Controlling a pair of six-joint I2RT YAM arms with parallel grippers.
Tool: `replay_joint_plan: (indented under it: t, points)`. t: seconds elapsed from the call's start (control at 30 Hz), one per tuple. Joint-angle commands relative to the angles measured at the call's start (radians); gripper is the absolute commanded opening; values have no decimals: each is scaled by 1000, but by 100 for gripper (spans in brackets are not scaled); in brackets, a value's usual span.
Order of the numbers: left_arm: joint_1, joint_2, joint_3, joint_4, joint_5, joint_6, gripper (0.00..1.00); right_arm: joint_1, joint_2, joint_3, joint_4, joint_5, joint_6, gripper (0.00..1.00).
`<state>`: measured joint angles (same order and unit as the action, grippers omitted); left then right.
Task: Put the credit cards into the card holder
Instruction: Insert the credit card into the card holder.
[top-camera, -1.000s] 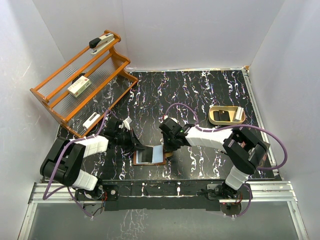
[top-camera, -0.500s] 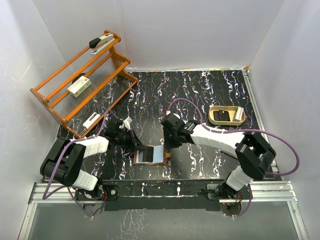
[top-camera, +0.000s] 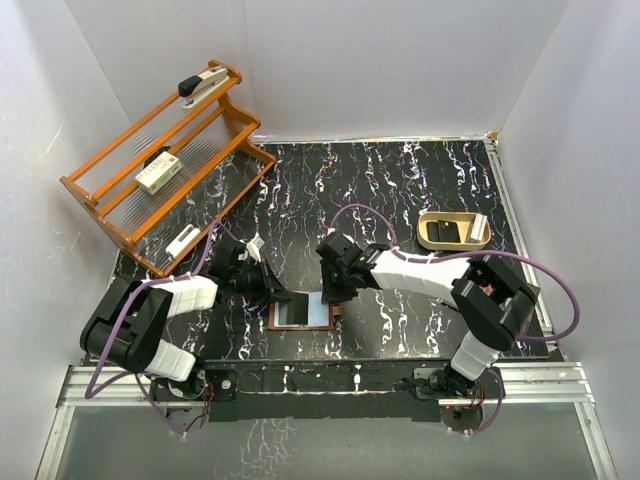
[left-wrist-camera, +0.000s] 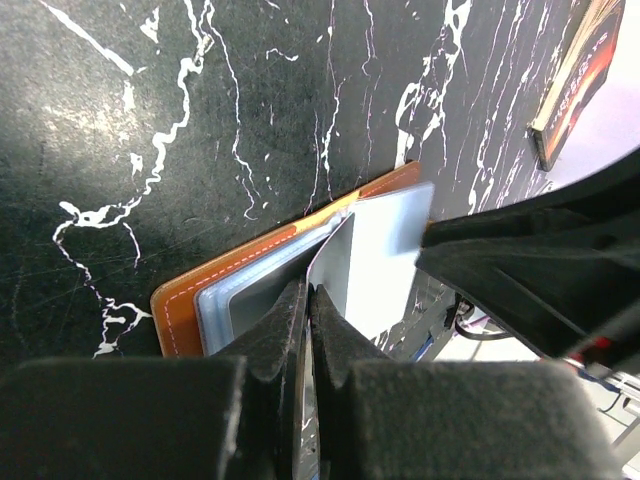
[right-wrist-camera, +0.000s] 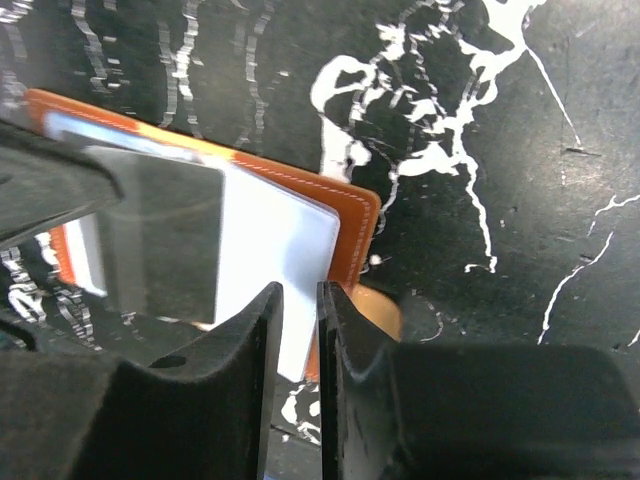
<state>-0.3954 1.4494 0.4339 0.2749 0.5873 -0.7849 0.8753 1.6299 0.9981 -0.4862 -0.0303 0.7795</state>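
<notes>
**Two arms meet over an open card holder (right-wrist-camera: 355, 225) lying at the near middle of the black marbled table (top-camera: 420, 180).**

The left gripper (left-wrist-camera: 308, 312) has its jaws pressed together on a thin glossy leaf standing up from the holder, apparently a pocket sleeve. The right gripper (right-wrist-camera: 300, 330) hovers at the holder's right edge, jaws a little apart and nothing clamped between them. A pale sleeve page (right-wrist-camera: 275, 250) lies flat in the right half. Credit cards are likely light, stiff and slick, and too flat to pinch from above, so a grip belongs on a free short edge or corner. The soft, light leather would probably slide or fold shut unless held.
</notes>
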Motion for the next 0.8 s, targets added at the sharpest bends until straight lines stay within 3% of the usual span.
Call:
replay_joint_plan:
  t: [0.0, 0.23, 0.77]
  points:
    - [-8, -26, -22, -14, -20, 13, 0, 5, 44, -27, 25, 17, -2, 17]
    - [-13, -38, -51, 38, 1, 23, 0, 11, 71, -59, -5, 88, -18, 11]
    - [-26, 30, -46, 139, 2, -55, 0, 17, 53, -104, 24, 92, 0, 10]
